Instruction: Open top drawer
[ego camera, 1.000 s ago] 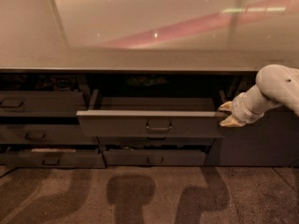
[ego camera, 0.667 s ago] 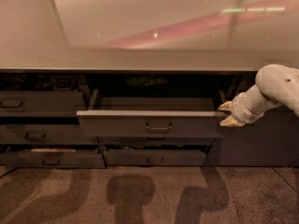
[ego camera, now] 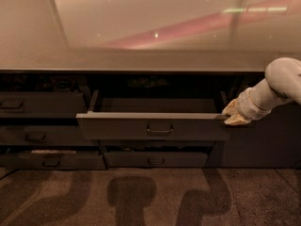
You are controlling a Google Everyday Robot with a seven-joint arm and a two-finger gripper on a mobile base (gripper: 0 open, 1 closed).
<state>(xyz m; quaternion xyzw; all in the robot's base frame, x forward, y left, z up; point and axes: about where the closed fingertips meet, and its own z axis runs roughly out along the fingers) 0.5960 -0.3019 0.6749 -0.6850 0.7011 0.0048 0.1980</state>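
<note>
The top drawer (ego camera: 153, 126) is the wide dark grey front in the middle, pulled out toward me, with a small loop handle (ego camera: 159, 129) at centre and its flat tray (ego camera: 157, 105) showing behind. My gripper (ego camera: 233, 115) comes in from the right on a white arm (ego camera: 277, 84) and sits at the drawer front's upper right corner, touching its top edge.
A glossy countertop (ego camera: 141, 32) overhangs the cabinet. Other drawers with loop handles sit at the left (ego camera: 37, 105) and below it (ego camera: 42, 135). A lower drawer (ego camera: 155, 159) lies under the open one. A dark panel (ego camera: 263, 145) fills the right. Carpet (ego camera: 150, 197) lies in front.
</note>
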